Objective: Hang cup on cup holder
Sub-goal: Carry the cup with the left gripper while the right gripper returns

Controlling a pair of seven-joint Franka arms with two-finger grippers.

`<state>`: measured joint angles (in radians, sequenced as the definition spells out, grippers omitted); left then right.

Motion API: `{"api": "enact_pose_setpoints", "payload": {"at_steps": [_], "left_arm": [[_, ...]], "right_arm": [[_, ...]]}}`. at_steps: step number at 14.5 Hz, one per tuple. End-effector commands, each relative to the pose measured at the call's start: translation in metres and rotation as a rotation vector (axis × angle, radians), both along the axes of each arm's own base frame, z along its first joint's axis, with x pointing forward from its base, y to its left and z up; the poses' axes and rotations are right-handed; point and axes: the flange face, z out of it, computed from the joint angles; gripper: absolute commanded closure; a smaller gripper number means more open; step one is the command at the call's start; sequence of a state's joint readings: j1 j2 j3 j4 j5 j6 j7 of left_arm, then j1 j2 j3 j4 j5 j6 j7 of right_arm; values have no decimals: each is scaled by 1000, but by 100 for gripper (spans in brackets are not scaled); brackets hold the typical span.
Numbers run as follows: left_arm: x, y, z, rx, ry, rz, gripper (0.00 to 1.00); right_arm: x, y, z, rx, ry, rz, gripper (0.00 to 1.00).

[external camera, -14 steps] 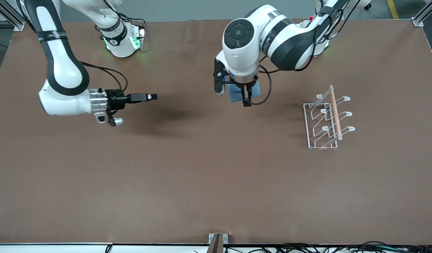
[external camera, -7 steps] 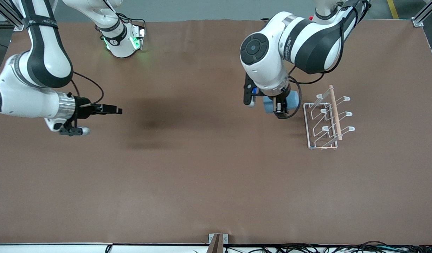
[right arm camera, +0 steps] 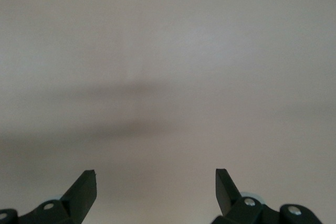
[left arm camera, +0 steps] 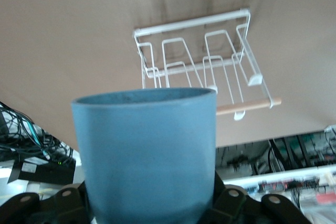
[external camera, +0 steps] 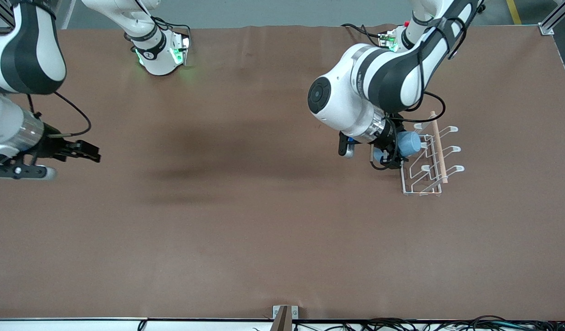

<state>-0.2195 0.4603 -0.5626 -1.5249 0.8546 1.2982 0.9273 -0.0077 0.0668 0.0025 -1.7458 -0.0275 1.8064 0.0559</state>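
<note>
The cup [external camera: 408,143], a small light blue tumbler, is up in the air in the left gripper [external camera: 392,154], tipped over on its side above the edge of the cup holder [external camera: 425,158] that faces the middle of the table. In the left wrist view the cup [left arm camera: 147,153] fills the lower middle of the picture, clamped between the black fingers [left arm camera: 231,203] of the left gripper [left arm camera: 152,208], which are closed against its sides near one end; its other end points toward the cup holder [left arm camera: 197,59]. I cannot tell from these views which end is the rim. The cup holder is a white wire rack that stands on the brown table [external camera: 264,230] toward the left arm's end; its looped prongs angle outward and a light wooden rod [external camera: 438,147] runs along its top. The cup does not yet sit on any prong; whether it touches the wire cannot be made out. The left arm reaches down from its base at the table's farther edge, its wrist bent over the rack's edge. The right gripper [external camera: 87,152] hangs in the air over the right arm's end of the table, well apart from the rack. In the right wrist view its fingers [right arm camera: 84,190] stand wide apart with nothing between them, and only bare table shows past the right gripper [right arm camera: 156,190]. The right arm is rising and moving farther away from the rack.
</note>
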Motion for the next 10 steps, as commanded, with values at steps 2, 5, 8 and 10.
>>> {"api": "enact_pose_setpoints", "payload": {"at_steps": [2,5,8,10], "left_arm": [[1,15,-4,125,30,-47,100],[-4,24,-23,279,14,-101,100],[-8,52,-54,364,-17,-39,100],[4,71,-63,394,-27,-27,100]], "right_arm": [[-28,-1,79,-39,-109,-60,0],[-39,-8,119,-33,-77,-124,0],[-60,-9,149,1,-80,-141,0],[-63,-8,150,0,-63,-129,0]]}}
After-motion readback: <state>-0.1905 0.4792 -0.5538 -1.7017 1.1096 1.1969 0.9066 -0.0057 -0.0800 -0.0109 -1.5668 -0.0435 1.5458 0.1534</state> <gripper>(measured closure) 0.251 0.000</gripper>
